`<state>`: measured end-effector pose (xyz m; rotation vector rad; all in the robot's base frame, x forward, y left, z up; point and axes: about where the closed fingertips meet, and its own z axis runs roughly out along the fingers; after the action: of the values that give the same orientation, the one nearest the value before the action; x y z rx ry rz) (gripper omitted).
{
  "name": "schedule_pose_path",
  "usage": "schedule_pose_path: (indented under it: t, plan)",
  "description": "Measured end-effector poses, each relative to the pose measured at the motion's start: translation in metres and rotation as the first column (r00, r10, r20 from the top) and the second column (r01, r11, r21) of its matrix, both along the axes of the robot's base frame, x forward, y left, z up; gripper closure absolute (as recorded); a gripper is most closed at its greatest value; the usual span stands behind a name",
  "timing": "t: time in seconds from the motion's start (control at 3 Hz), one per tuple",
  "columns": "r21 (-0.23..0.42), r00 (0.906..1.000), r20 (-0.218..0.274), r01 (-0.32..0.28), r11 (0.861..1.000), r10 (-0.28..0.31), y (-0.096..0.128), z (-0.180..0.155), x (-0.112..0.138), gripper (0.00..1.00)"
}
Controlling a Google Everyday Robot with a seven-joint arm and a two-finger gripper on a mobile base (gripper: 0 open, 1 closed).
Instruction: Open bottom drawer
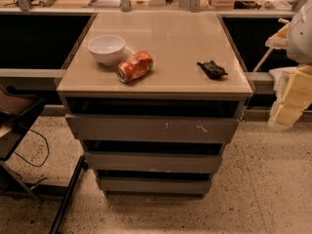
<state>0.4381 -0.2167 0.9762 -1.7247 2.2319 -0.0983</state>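
The bottom drawer (156,185), a plain flat grey handleless front lowest beneath the beige worktop (180,43), lies below and left of the pale hand (292,99) beside that worktop's right edge, long axis crosswise; the hand is fully open.

On the worktop (195,38) I see a white bowl (106,48) on the left part, and a crushed orange can (135,66) lies on its side just beside it. A small black object (211,69) rests near the right edge. Below, the widest drawer front (122,128) carries white scratches. The middle drawer front (185,163) sits under it. A black cable (40,152) lies on the speckled floor (263,189) at the left.
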Motion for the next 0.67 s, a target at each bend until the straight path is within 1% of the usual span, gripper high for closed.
schedule_pose_path:
  t: [0.33,0.67]
  plan:
    - [0.000,1.0000,0.000,0.000,1.000,0.000,0.000,0.000,0.000,0.00]
    - [0.049,0.9990,0.026,-0.038,0.998,0.036,0.009,-0.017,-0.015,0.00]
